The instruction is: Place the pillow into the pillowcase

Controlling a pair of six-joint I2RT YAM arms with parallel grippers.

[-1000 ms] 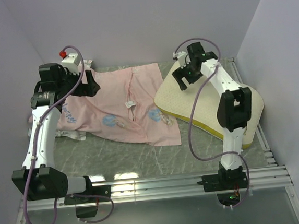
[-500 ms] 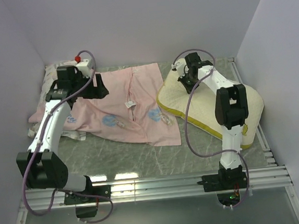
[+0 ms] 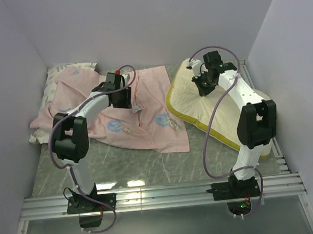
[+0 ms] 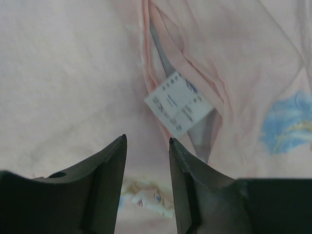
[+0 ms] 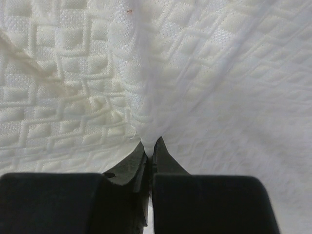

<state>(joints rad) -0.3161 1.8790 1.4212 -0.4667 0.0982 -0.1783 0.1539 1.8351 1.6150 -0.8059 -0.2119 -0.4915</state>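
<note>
Green marbled surface [image 3: 122, 169] between pale walls: the pink pillowcase [image 3: 157, 128] lies spread left of centre, with the cream pillow [image 3: 185, 101] beside it on the right.

My right gripper [image 5: 151, 144] is pinched tight on a ridge of the pillow's quilted cover. My left gripper [image 4: 146, 141] hangs half-spread over the pillowcase by its white label [image 4: 178, 102], gripping nothing. I judge the pillow light, springy and bulky, best taken near an edge. The case looks thin and limp, so I'd take one layer at the opening.

Pillowcase [image 3: 150, 98] pale pink, faint blue prints, white label [image 4: 178, 103]. Pillow [image 3: 187, 104] cream, diamond-embossed, yellow side band. Table [image 3: 122, 162] grey-green, marbled.
</note>
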